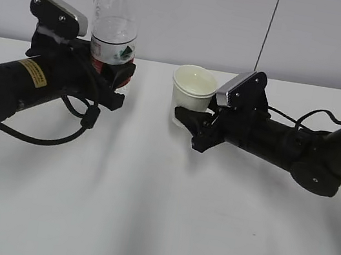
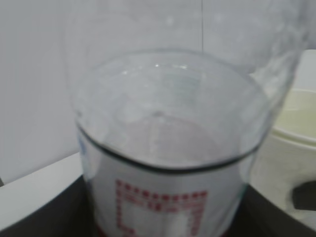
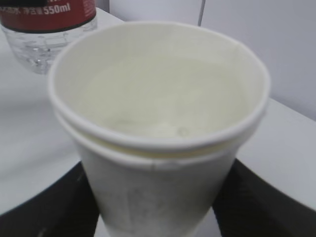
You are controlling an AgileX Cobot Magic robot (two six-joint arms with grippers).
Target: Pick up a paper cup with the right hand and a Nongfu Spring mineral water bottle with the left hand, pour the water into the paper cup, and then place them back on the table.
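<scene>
Clear ribbed plastic Nongfu Spring mineral water bottle, red neck ring and red label, is held upright above the desk's rear left, with the left hand's jaws closed around its labelled lower body. Tapered white paper cup, rolled rim, cream interior, holds clear water; the right hand's jaws clasp its lower wall. Bottle and cup are well apart. The smooth white desk lies open in front.
</scene>
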